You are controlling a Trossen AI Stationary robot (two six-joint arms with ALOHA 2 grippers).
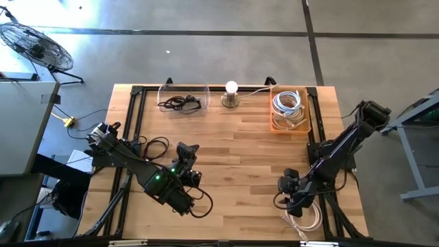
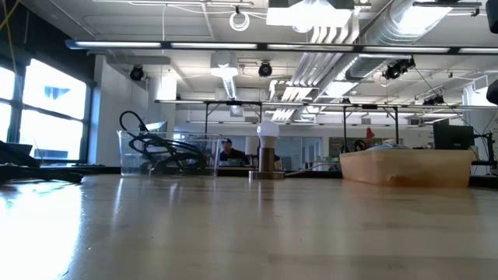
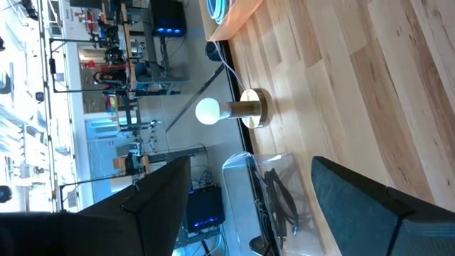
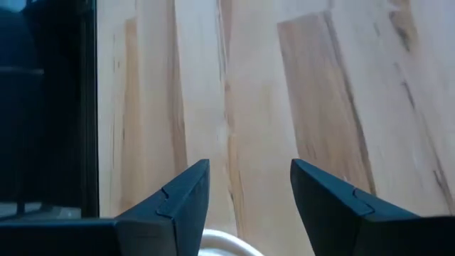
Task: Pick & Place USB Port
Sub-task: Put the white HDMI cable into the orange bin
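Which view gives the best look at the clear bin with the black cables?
The high view: the clear bin shows whole from above, black cables inside, beside the lamp. The low view shows it side-on and far off. The left wrist view catches only part; the right wrist view shows none.

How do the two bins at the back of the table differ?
The clear bin is see-through and holds dark cables; the tan bin is opaque and holds coiled white cables. The clear bin sits left of the lamp, the tan bin right of it. Both stand along the table's far edge.
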